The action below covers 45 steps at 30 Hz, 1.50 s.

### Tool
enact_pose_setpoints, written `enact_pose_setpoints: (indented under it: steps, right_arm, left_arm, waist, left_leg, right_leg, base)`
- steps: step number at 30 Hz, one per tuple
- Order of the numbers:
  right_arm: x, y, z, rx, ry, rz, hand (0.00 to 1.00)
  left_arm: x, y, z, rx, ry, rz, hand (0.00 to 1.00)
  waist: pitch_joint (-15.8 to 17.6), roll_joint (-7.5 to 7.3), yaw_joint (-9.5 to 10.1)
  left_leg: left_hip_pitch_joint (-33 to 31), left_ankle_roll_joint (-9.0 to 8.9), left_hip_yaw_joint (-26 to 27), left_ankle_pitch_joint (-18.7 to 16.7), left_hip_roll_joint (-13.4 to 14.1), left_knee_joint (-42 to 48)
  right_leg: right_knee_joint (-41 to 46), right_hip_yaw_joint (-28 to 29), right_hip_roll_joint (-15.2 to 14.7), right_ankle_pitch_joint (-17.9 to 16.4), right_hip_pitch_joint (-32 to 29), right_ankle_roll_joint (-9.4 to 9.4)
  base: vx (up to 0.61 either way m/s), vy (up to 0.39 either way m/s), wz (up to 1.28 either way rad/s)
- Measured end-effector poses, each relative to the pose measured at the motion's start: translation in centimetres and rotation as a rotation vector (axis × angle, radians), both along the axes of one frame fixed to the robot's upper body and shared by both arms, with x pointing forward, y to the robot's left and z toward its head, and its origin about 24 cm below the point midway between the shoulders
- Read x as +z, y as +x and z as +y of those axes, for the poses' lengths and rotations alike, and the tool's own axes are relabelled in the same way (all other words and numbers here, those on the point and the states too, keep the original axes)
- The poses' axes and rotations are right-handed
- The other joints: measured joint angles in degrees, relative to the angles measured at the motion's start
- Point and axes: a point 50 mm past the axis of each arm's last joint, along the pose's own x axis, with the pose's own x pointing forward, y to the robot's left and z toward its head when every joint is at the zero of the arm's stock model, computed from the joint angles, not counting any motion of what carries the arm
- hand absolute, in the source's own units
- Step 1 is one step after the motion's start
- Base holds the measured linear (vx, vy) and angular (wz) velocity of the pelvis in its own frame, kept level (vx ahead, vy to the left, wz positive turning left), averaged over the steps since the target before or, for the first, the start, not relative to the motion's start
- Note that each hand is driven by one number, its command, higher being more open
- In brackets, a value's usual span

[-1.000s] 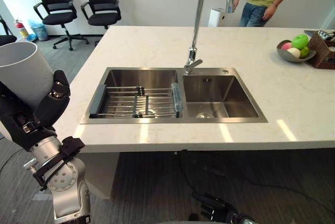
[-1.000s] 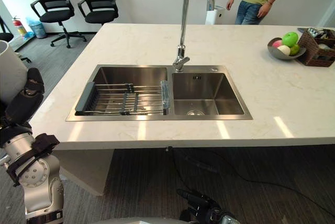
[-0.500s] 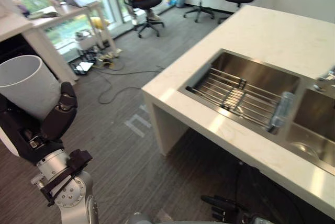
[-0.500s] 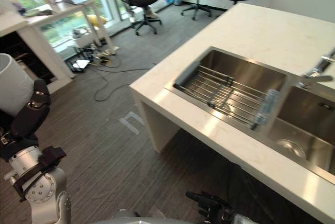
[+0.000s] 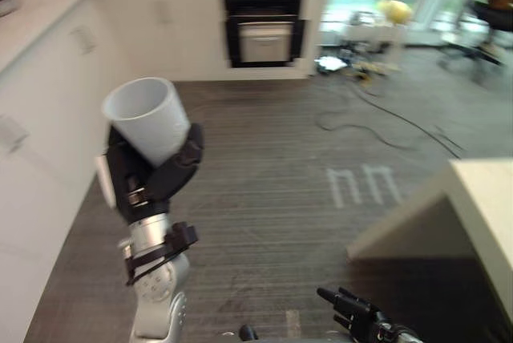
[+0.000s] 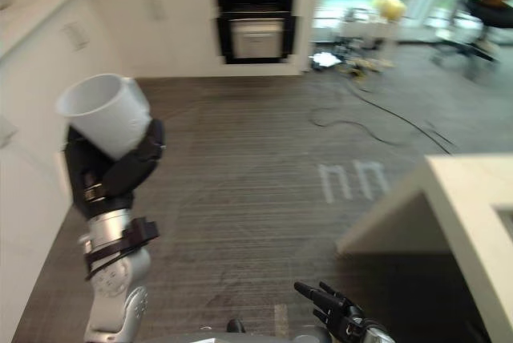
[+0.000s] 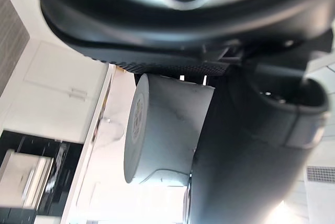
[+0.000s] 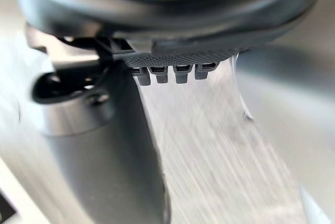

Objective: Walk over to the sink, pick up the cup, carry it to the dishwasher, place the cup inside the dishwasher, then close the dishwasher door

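Cup [image 5: 148,119] | sat tilted in left hand [image 5: 149,184], fingers and thumb curled round its base | right hand [image 5: 357,321] hung low, fingers slack | risk: walking jolts could work the cup loose

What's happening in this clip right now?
The robot's left hand is curled round a white cup, carried tilted above the floor. Its right hand hangs low, open and empty. A counter corner shows to the right, and a dark built-in appliance sits in the far cabinets; the cup is not yet placed.
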Motion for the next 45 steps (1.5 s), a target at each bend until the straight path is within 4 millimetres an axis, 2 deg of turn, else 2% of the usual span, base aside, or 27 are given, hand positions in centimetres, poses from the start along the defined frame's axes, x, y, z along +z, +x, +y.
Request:
enact_pose_setpoints:
  steps: [2, 6, 7, 9, 10, 11, 16, 19, 21, 24, 25, 26, 27, 28, 29, 30, 31, 33, 35, 36, 38, 39, 40, 41, 43, 44, 45]
  right_arm:
    - [0.4, 0.7, 0.3, -0.009, 0.005, -0.035, 1.0]
    - [1.3, 2.0, 1.4, -0.023, 0.054, -0.107, 1.0]
    - [1.4, 2.1, 1.9, -0.025, 0.074, -0.112, 1.0]
    - [1.1, 1.5, 2.2, -0.039, 0.089, -0.096, 1.0]
    - [1.2, 1.3, 1.7, -0.036, 0.072, -0.093, 1.0]
    - [1.3, -0.3, 2.6, -0.087, 0.062, -0.101, 1.0]
    - [1.2, -0.8, 2.6, -0.093, 0.062, -0.093, 1.0]
    - [0.8, -1.6, 2.7, -0.11, 0.086, -0.121, 1.0]
    - [0.5, -2.5, 2.8, -0.144, 0.109, -0.137, 1.0]
    - [0.1, -3.4, 2.6, -0.17, 0.13, -0.18, 1.0]
    - [-0.1, -3.9, 2.5, -0.179, 0.126, -0.184, 1.0]
    - [-0.3, -4.5, 2.3, -0.189, 0.118, -0.184, 1.0]
    - [-0.3, -4.9, 2.1, -0.203, 0.124, -0.194, 1.0]
    - [-0.3, -5.9, 2.0, -0.208, 0.141, -0.204, 1.0]
    - [-0.4, -6.6, 1.8, -0.207, 0.139, -0.194, 1.0]
    - [-0.4, -6.9, 1.6, -0.206, 0.134, -0.186, 1.0]
    - [-0.6, -7.3, 1.5, -0.199, 0.137, -0.17, 1.0]
    - [-0.8, -7.3, 1.5, -0.197, 0.149, -0.152, 1.0]
    - [-1.1, -7.3, 1.2, -0.179, 0.16, -0.13, 1.0]
    - [-1.1, -7.3, 1.1, -0.156, 0.168, -0.128, 1.0]
    - [-0.9, -6.7, 0.4, -0.155, 0.185, -0.17, 1.0]
    - [-0.8, -5.9, 0.4, -0.153, 0.193, -0.2, 1.0]
    - [-0.7, -5.2, 0.5, -0.144, 0.201, -0.226, 1.0]
    - [-0.6, -4.5, 0.7, -0.146, 0.212, -0.249, 1.0]
    - [-0.7, -3.5, 1.7, -0.182, 0.239, -0.281, 1.0]
    - [-0.7, -2.6, 2.5, -0.172, 0.261, -0.29, 1.0]
    - [-0.7, -2.1, 3.0, -0.171, 0.272, -0.302, 1.0]
  left_arm:
    - [0.3, -0.1, 0.3, 0.005, -0.022, -0.012, 0.0]
    - [1.9, 0.5, -1.8, -0.113, 0.0, -0.076, 0.0]
    - [2.6, 0.9, -3.5, -0.209, 0.021, -0.106, 0.0]
    - [3.2, 1.0, -5.1, -0.304, 0.042, -0.132, 0.0]
    - [3.5, 0.9, -6.6, -0.364, 0.049, -0.154, 0.0]
    - [4.7, 1.0, -8.4, -0.452, 0.098, -0.251, 0.0]
    - [4.8, 1.0, -8.3, -0.443, 0.089, -0.253, 0.0]
    - [4.7, 0.8, -8.1, -0.416, 0.054, -0.267, 0.0]
    - [4.0, 1.2, -8.0, -0.395, 0.033, -0.239, 0.0]
    - [1.8, 1.7, -6.9, -0.292, -0.023, -0.127, 0.0]
    - [0.8, 1.6, -6.0, -0.234, -0.043, -0.076, 0.0]
    - [-0.4, 1.3, -5.0, -0.179, -0.074, -0.017, 0.0]
    - [-0.8, 1.2, -4.7, -0.16, -0.086, 0.001, 0.0]
    - [-1.3, 0.7, -4.2, -0.127, -0.114, 0.027, 0.0]
    - [-2.0, 0.2, -3.8, -0.1, -0.137, 0.059, 0.0]
    - [-2.5, -0.2, -3.4, -0.084, -0.146, 0.084, 0.0]
    - [-3.4, -0.9, -2.8, -0.054, -0.145, 0.126, 0.0]
    - [-4.2, -1.3, -2.1, -0.03, -0.127, 0.164, 0.0]
    - [-4.6, -1.3, -1.6, -0.014, -0.111, 0.184, 0.0]
    - [-4.6, -1.3, -1.2, -0.006, -0.099, 0.185, 0.0]
    - [-4.6, -1.3, -0.9, -0.002, -0.089, 0.183, 0.0]
    - [-4.7, -1.4, -0.9, 0.001, -0.088, 0.187, 0.0]
    - [-4.7, -1.4, -0.9, -0.001, -0.085, 0.188, 0.0]
    - [-4.6, -1.3, -0.9, -0.007, -0.08, 0.186, 0.0]
    - [-4.6, -1.0, -1.1, -0.019, -0.071, 0.192, 0.0]
    - [-4.8, -0.9, -0.7, -0.009, -0.06, 0.201, 0.0]
    - [-4.9, -0.8, -0.5, -0.008, -0.044, 0.207, 0.0]
  waist:
    - [0.3, -0.1, 0.14]
    - [0.4, -0.43, -0.9]
    - [0.6, -0.47, -1.9]
    - [0.3, -1.62, -3.12]
    - [1.1, 0.03, -4.01]
    - [-1.1, -3.54, -3.16]
    - [-1.4, -3.49, -3.41]
    - [-2.8, -4.25, -3.22]
    - [-3.1, -4.75, -3.49]
    - [-3.2, -4.85, -3.18]
    - [-3.3, -5.16, -3.03]
    - [-3.5, -3.72, -1.65]
    - [-3.3, -3.72, -0.98]
    - [-3.4, -4.56, 0.02]
    - [-4.0, -3.49, -0.05]
    - [-4.5, -2.93, 0.11]
    - [-5.0, -2.82, 1.4]
    - [-4.5, -3.34, 2.08]
    - [-3.5, -4.09, 3.21]
    - [-3.2, -4.35, 3.34]
    - [-3.1, -4.44, 3.02]
    - [-3.0, -4.66, 3.6]
    - [-3.1, -4.6, 3.9]
    - [-3.2, -4.78, 3.92]
    - [-2.9, -6.29, 2.91]
    - [-1.3, -6.66, 3.6]
    - [-0.3, -6.1, 4.38]
  left_leg:
    - [4.5, -0.57, -1.8, -2.8, -1.8, -0.2]
    - [9.1, -2.22, -3.3, -9.5, -1.9, 3.0]
    - [9.8, -5.14, -5.2, -12.1, -2.1, 6.7]
    - [10.1, -7.77, -4.4, -14.2, -2.6, 10.1]
    - [10.4, -9.03, -2.5, -16.2, -1.0, 13.9]
    - [12.2, -9.68, 9.2, -18.9, 8.5, 14.5]
    - [12.3, -9.99, 10.6, -18.9, 9.1, 14.5]
    - [12.3, -10.98, 12.7, -18.2, 9.6, 12.5]
    - [12.4, -11.02, 11.7, -18.1, 9.8, 12.6]
    - [10.8, -10.25, 9.4, -17.4, 10.9, 16.4]
    - [9.5, -8.0, 9.1, -16.2, 11.3, 19.9]
    - [6.9, -4.42, 8.4, -14.6, 13.9, 24.6]
    - [5.6, -3.7, 7.3, -14.1, 15.2, 28.7]
    - [1.8, -1.72, 5.3, -12.6, 17.3, 38.3]
    - [-3.8, 0.42, 0.4, -9.4, 20.2, 49.6]
    - [-6.7, 0.94, -1.6, -5.7, 21.6, 53.8]
    - [-11.6, -0.4, -4.1, -4.4, 23.0, 60.4]
    - [-17.7, -2.27, -5.1, -8.4, 20.8, 62.4]
    - [-20.5, -3.93, -4.2, -11.9, 16.6, 54.9]
    - [-21.3, -4.66, -3.0, -12.8, 13.6, 45.9]
    - [-22.2, -6.67, -2.5, -9.3, 7.5, 24.1]
    - [-22.4, -6.6, -4.7, -1.1, 4.4, 16.9]
    - [-22.8, -6.35, -6.7, 3.5, 2.4, 13.5]
    - [-22.8, -4.46, -8.1, 8.3, 0.9, 10.6]
    - [-20.7, -2.28, -7.8, 7.4, -0.4, 9.8]
    - [-22.5, 0.75, -6.9, 3.8, 1.8, 19.9]
    - [-25.7, 1.65, -4.8, 1.0, 3.4, 28.7]
  right_leg:
    - [1.8, -0.4, 2.2, -1.7, -5.2, 2.02]
    - [-2.4, -0.6, 11.7, 0.8, -16.5, 0.9]
    - [-6.2, -0.2, 13.9, 4.8, -17.8, -1.01]
    - [-11.0, 1.4, 14.5, 11.5, -16.4, -5.75]
    - [-9.7, 0.5, 14.8, 16.2, -15.5, -8.74]
    - [0.6, -1.4, 13.2, 6.9, -16.1, -7.75]
    - [-0.5, -1.6, 14.3, 6.4, -16.5, -7.28]
    - [-0.3, -9.7, 10.5, 5.0, -17.5, -7.95]
    - [0.3, -11.1, 10.3, 4.8, -17.6, -8.33]
    - [0.9, -12.5, 10.2, 2.2, -17.6, -8.79]
    - [0.6, -13.9, 10.0, 0.8, -17.1, -8.58]
    - [-0.6, -15.2, 9.9, 0.3, -15.2, -9.07]
    - [2.7, -14.6, 10.0, -1.5, -15.2, -8.96]
    - [8.0, -10.4, 9.9, -4.3, -14.0, -6.9]
    - [5.7, -10.2, 11.9, -8.8, -11.4, -7.17]
    - [4.2, -10.3, 13.2, -9.1, -10.5, -8.06]
    - [1.8, -9.8, 14.8, -9.0, -8.6, -8.94]
    - [-3.4, -9.0, 15.3, -8.2, -4.4, -10.01]
    - [-10.0, -7.0, 15.1, -6.2, 1.2, -10.52]
    - [-13.4, -6.1, 14.2, -5.2, 4.5, -9.42]
    - [-18.0, -4.4, 12.3, -4.9, 9.3, -7.55]
    - [-19.6, -1.9, 11.1, -4.9, 11.0, -6.37]
    - [-20.1, -0.4, 10.4, -5.1, 11.6, -5.71]
    - [-20.3, 0.6, 9.8, -5.5, 11.9, -4.89]
    - [-20.1, 3.0, 7.7, -4.6, 12.5, -2.46]
    - [-20.2, 6.2, 9.2, -0.1, 14.7, -1.41]
    - [-19.4, 7.4, 11.1, 2.4, 16.0, -1.86]
  base:
    - [0.23, 0.039, 0.68]
    - [0.32, -0.003, 0.24]
    - [0.49, -0.034, 0.65]
    - [0.56, -0.016, 0.94]
    - [0.47, 0.0, 0.79]
    - [0.33, -0.009, 0.46]
    - [0.0, -0.003, -0.11]
    - [0.03, 0.007, -0.38]
    - [0.09, -0.064, 0.04]
    - [0.13, -0.12, 0.12]
    - [0.11, -0.127, -0.17]
    - [0.15, -0.104, -0.22]
    - [0.25, -0.083, -0.11]
    - [0.41, -0.128, 0.25]
    - [0.39, -0.151, 0.3]
    - [0.41, -0.168, 0.14]
    - [0.35, -0.123, -0.11]
    - [0.38, -0.105, -0.16]
    - [0.36, -0.034, -0.3]
    - [0.42, 0.022, -0.31]
    - [0.56, 0.079, -0.45]
    - [0.52, 0.113, -0.74]
    - [0.55, 0.156, -0.78]
    - [0.46, 0.148, -0.44]
    - [0.59, 0.138, -0.14]
    - [0.58, 0.101, -0.27]
    - [0.55, 0.154, -0.26]
